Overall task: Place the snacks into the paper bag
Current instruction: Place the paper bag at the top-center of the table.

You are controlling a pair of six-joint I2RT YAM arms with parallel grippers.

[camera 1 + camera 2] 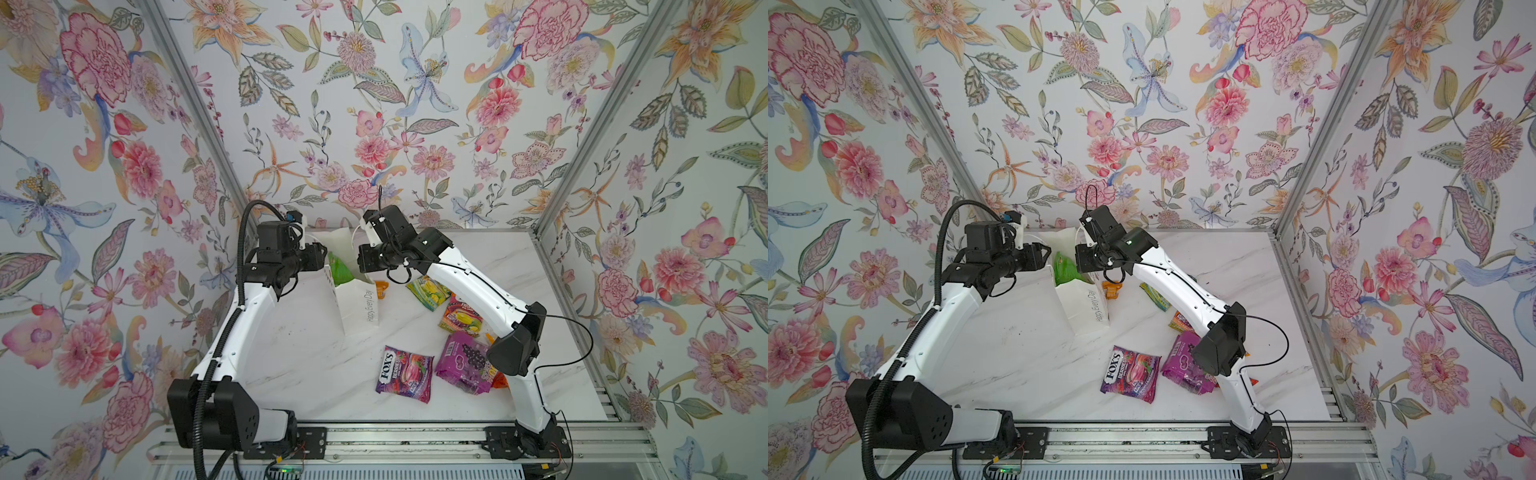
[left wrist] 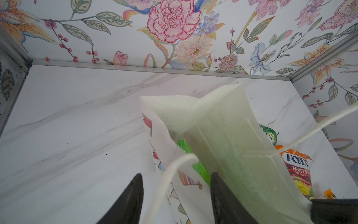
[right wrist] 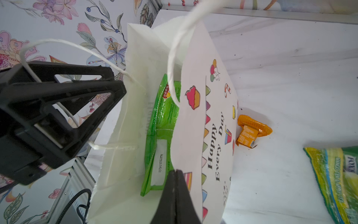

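Right hand pinches paper bag rim; green packet inside.

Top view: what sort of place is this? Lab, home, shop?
Probably a staged robot test cell, not a real room: floral wallpaper panels in an aluminium frame box in a marble-look tabletop, and the left arm and right arm are bolted to a rail at its front edge.

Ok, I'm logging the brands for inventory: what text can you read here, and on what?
"Happy Every Day": paper bag.
"FOX'S BERRIES": purple packet.
"FOX'S FRUITS OVAL CANDY": orange packet.
"FOX", cut off, rest blurred: yellow-green packet.
Too small to read: the print on the green packet in the bag and on the grape packet.
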